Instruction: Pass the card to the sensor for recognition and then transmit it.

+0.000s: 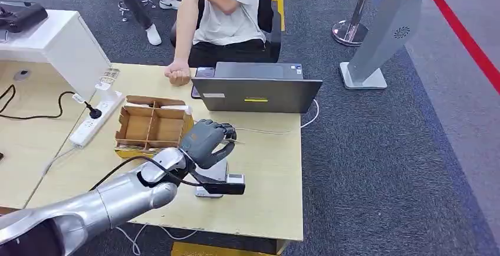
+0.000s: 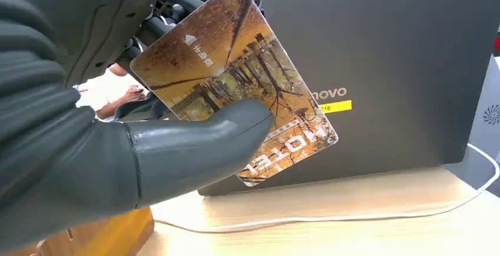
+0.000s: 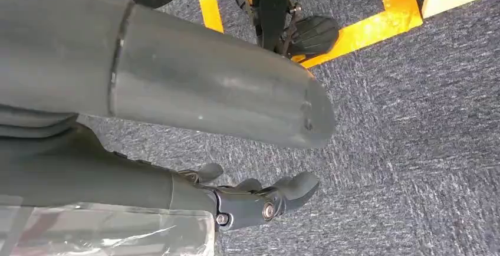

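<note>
On a wooden surface (image 1: 265, 167), the robot's left hand (image 1: 206, 141) grips the card (image 2: 236, 79) in its fingers (image 2: 194, 144) just above the sensor (image 1: 219, 180), in front of the laptop (image 1: 256, 94), so reading seems underway with handover left, while the right hand (image 3: 206, 97) hangs empty, fingers apart.

One card (image 2: 236, 79), one laptop (image 1: 257, 94), one divided cardboard box (image 1: 150, 127), one power strip (image 1: 94, 120).

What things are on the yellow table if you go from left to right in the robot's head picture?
Power strip → cardboard box → left hand → laptop.
</note>
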Controlling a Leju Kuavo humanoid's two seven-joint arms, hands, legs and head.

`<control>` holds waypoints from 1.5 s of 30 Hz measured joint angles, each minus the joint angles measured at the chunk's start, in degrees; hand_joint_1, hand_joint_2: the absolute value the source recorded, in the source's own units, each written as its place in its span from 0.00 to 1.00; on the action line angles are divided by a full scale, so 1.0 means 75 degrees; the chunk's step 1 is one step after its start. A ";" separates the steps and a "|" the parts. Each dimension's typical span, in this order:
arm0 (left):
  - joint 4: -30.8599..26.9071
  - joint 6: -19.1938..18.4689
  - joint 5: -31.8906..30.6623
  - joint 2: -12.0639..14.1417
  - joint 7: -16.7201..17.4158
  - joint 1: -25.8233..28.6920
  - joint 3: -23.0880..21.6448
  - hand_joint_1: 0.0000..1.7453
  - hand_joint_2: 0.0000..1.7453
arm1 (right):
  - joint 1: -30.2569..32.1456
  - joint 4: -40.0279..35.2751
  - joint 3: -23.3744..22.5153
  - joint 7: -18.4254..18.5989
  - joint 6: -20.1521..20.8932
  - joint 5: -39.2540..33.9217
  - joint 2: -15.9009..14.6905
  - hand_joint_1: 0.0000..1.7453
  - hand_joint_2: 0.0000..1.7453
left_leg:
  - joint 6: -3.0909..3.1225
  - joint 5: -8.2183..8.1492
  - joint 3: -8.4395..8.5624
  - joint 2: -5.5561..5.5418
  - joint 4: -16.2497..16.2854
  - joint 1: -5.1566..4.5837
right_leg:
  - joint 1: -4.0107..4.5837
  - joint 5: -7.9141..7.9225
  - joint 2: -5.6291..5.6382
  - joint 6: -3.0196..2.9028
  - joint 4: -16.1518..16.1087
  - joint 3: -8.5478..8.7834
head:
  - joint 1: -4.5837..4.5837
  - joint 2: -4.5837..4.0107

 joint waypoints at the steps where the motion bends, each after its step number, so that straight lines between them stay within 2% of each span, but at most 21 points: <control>1: 0.0000 0.0000 0.0000 0.0000 0.0000 0.0000 -0.0003 1.00 1.00 | 0.0000 0.0000 0.0000 0.0000 0.0000 0.0000 0.0000 0.00 0.00 | 0.0000 0.0000 0.0000 0.0000 0.0000 0.0000 | 0.0000 0.0000 0.0000 0.0000 0.0000 0.0000 | 0.0000 0.0000; 45: 0.0000 0.0000 0.0000 0.0000 0.0000 0.0000 -0.0003 1.00 1.00 | 0.0000 0.0000 0.0000 0.0000 0.0000 0.0000 0.0000 0.00 0.00 | 0.0000 0.0000 0.0000 0.0000 0.0000 0.0000 | 0.0000 0.0000 0.0000 0.0000 0.0000 0.0000 | 0.0000 0.0000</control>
